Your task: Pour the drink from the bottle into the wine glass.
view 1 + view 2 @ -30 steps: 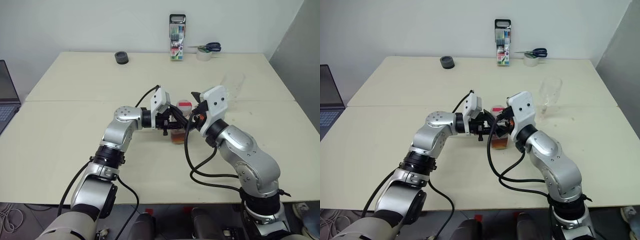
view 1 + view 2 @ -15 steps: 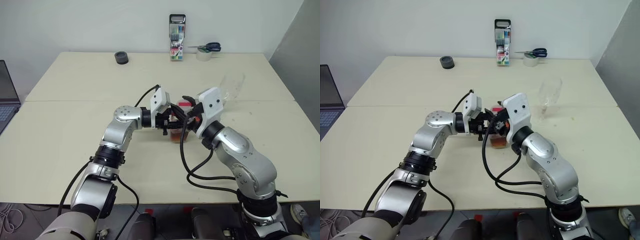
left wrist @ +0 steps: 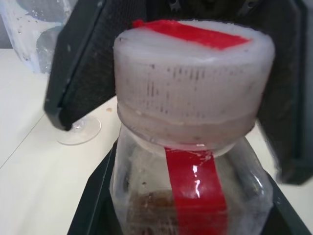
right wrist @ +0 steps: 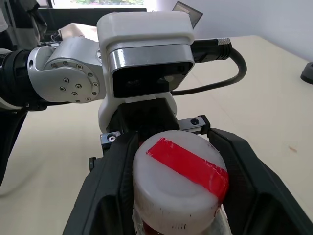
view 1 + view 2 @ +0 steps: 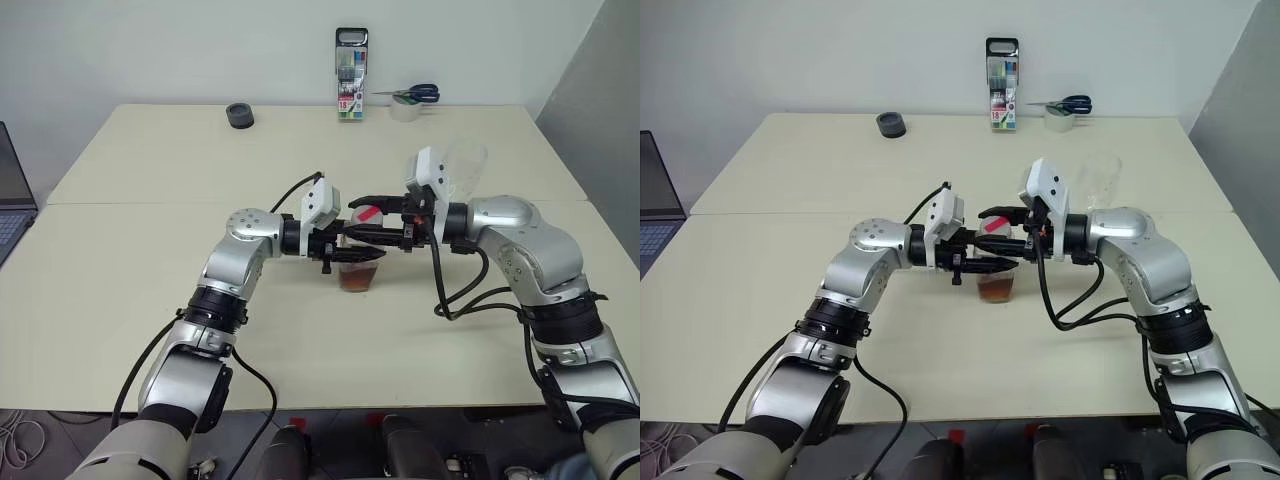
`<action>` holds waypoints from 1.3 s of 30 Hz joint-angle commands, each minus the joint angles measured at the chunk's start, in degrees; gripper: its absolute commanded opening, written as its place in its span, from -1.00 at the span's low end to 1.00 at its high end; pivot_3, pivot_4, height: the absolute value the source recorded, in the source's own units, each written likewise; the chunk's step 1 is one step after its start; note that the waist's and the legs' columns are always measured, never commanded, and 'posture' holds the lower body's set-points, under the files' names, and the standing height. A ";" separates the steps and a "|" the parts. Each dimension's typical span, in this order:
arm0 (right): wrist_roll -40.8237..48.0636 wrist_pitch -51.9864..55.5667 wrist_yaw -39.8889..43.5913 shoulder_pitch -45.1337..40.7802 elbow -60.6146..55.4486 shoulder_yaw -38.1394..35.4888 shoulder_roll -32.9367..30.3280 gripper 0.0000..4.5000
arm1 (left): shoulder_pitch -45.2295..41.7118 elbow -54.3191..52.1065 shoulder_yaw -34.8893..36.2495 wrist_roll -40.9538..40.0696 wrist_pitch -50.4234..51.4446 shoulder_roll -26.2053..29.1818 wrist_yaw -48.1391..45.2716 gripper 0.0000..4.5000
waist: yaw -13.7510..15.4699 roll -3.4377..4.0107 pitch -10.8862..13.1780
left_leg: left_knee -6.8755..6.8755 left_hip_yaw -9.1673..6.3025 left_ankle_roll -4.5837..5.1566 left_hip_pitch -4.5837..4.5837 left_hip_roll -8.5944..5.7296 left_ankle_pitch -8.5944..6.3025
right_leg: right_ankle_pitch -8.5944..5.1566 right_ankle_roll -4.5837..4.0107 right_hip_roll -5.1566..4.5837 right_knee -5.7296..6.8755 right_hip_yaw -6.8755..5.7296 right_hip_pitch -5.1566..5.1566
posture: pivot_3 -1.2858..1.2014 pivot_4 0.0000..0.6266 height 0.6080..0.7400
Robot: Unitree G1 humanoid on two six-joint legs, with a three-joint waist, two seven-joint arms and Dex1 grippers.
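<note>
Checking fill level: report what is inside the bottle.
The bottle holds amber-brown drink in its lower part; the rest looks empty. The red label strip and the left tool cover part of it.

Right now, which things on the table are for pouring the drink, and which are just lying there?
For the job:
bottle
drink
wine glass

Just lying about:
marker pack
scissors
tape roll
black ring
laptop
</note>
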 commanded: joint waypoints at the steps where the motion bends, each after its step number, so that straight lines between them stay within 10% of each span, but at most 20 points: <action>1: 1.71 0.66 -0.82 -0.53 -2.54 -2.82 0.30 0.63 | -1.89 -1.46 0.84 -0.55 -1.81 0.23 -0.26 -0.23 | 0.03 0.00 0.00 | 0.01 -0.01 -0.02 -0.01 -0.02 0.01 | 0.00 0.00 -0.03 0.00 0.00 -0.01 | 0.03 -0.52 1.00; 4: 4.08 4.30 -2.59 0.89 -7.26 -5.30 -0.90 1.00 | -1.61 -1.83 0.92 -0.80 -1.60 0.22 -0.10 -0.24 | 0.15 0.00 0.00 | 0.04 -0.07 -0.04 -0.02 -0.02 0.02 | 0.00 0.00 -0.04 0.01 0.00 -0.01 | 0.03 -0.52 1.00; 39: 0.90 5.99 -19.47 12.24 -19.10 -10.87 -1.99 1.00 | -0.71 -2.20 0.96 -1.34 -0.99 -0.30 -1.20 -0.24 | 0.15 0.00 0.00 | 0.07 -0.03 0.01 -0.05 -0.01 0.00 | 0.00 0.00 -0.01 0.05 -0.04 -0.01 | 0.03 -0.52 1.00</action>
